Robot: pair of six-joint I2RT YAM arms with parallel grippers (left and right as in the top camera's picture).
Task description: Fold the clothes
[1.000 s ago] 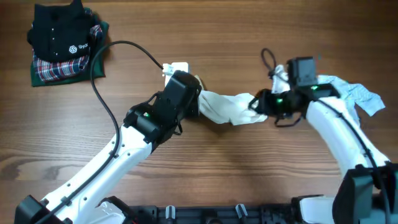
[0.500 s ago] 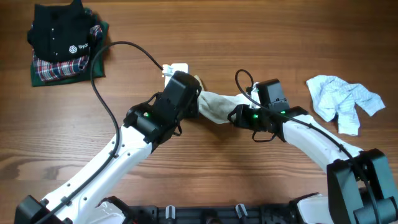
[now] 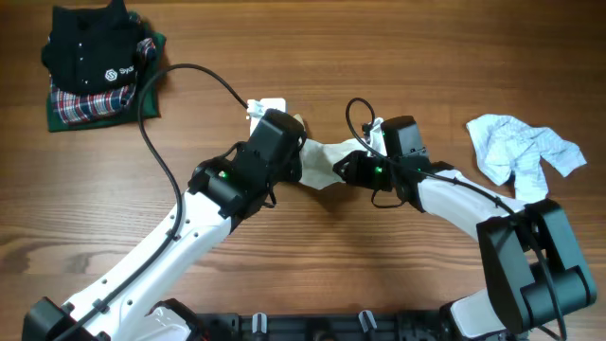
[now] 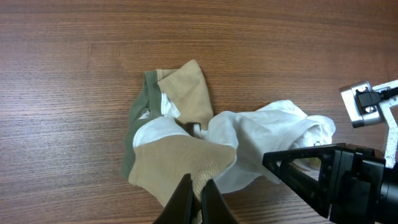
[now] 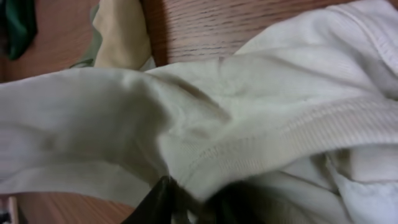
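— Is anything sitting stacked up?

— A folded stack (image 3: 95,66) is lying at the far left corner of the table (image 3: 398,47), with a black shirt (image 3: 90,47) resting on top of plaid and green pieces. A crumpled pale garment (image 3: 521,147) is lying loose by itself at the right side, close beside the right arm.

— And the piece being worked?

— The white garment (image 4: 267,134) is bunching up near the middle of the table, between the two arms. It is touching and partly overlapping a tan cloth (image 4: 180,165) with a green edge (image 4: 132,149).

— What is the left gripper (image 4: 196,196) doing?

— Its fingers are pressing together on the near hem of the tan cloth, right beside the white garment.

— And the right gripper (image 5: 169,202)?

— In its wrist view, the dark fingertips are pinching a ribbed hem of the white garment, with the fabric draping over them. From overhead, it is sitting just beside the left arm's wrist, with the cloth bridging them.
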